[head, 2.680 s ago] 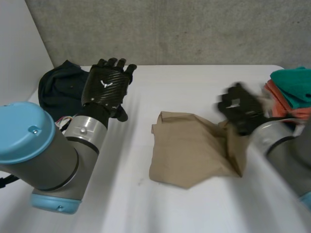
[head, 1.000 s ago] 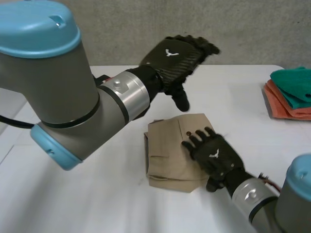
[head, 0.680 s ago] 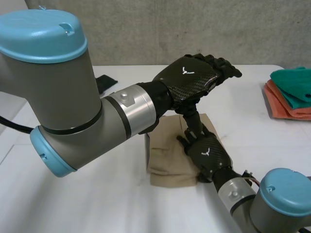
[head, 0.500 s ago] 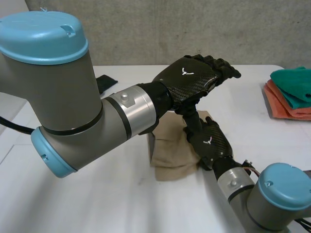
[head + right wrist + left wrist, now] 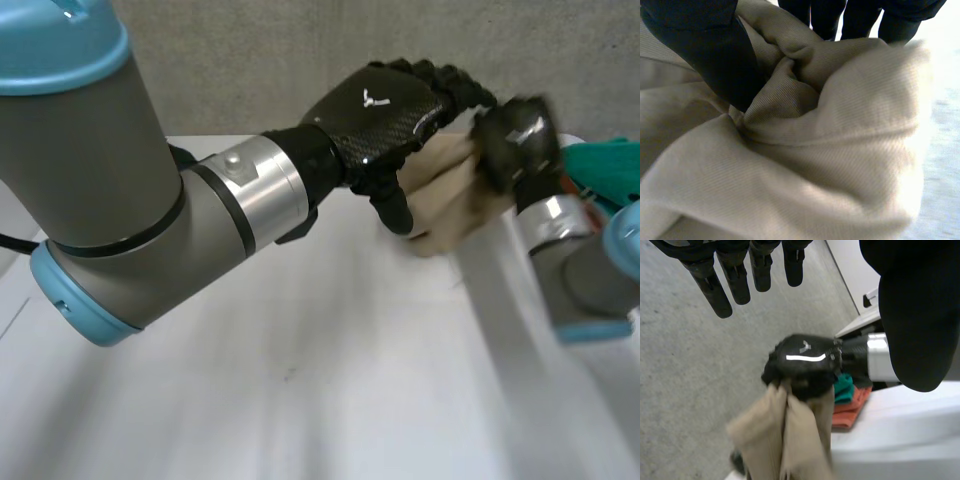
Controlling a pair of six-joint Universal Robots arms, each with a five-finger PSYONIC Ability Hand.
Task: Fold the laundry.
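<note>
head view: the tan cloth sits in the upper right of the frame, lifted clear of the white table.
right hand: clamped on the cloth's upper end. in the right wrist view its thumb digs into bunched folds and its fingers close on the far side.
left hand: upper centre of the frame, just beside the cloth, fingers straight and apart, holding nothing. in the left wrist view its fingertips are clear of the cloth.
finished pile: folded teal and orange cloths lie at the right edge, near the right hand.
done: judging by the compact bundle, this piece looks folded already, though the grip crumples it.
left: it is not yet set down, and laying it on or by the pile seems to remain.
long axis: runs from the gripped end toward the lower left of the frame. in the left wrist view the cloth hangs straight below the right hand, free end lowest.
</note>
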